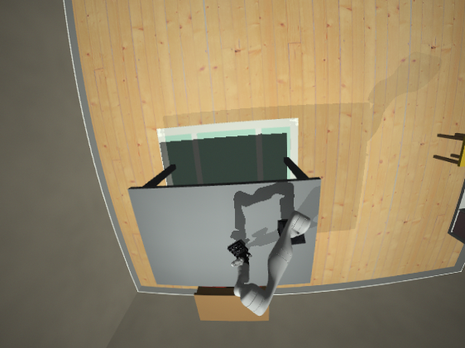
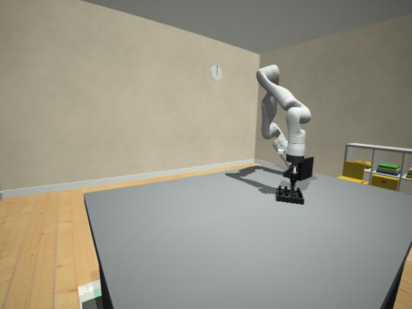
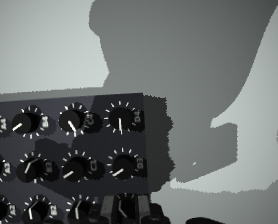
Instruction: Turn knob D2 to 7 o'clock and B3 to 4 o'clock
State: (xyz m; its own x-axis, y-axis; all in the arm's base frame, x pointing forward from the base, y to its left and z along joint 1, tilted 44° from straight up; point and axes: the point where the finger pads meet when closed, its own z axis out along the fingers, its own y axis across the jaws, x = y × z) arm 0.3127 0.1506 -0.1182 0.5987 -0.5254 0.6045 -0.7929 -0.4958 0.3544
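Note:
The black knob box (image 1: 241, 245) stands on the grey table, near the arm's base; it also shows in the exterior view (image 2: 289, 195). In the wrist view the box (image 3: 75, 160) fills the lower left, with four columns of knobs in sight. My gripper (image 3: 125, 209) points straight down at the box's right column and is shut on knob D2 (image 3: 125, 204), at the bottom edge of the view. Its white line points roughly up in the picture. Knob B3 (image 3: 30, 170) sits in the second column from the left, apart from the fingers. The printed names are turned sideways.
A black block (image 2: 306, 168) stands on the table just behind the box, beside the arm. The box's right edge (image 3: 146, 145) drops to bare table. A shelf with yellow bins (image 2: 381, 166) stands beyond the table at the right.

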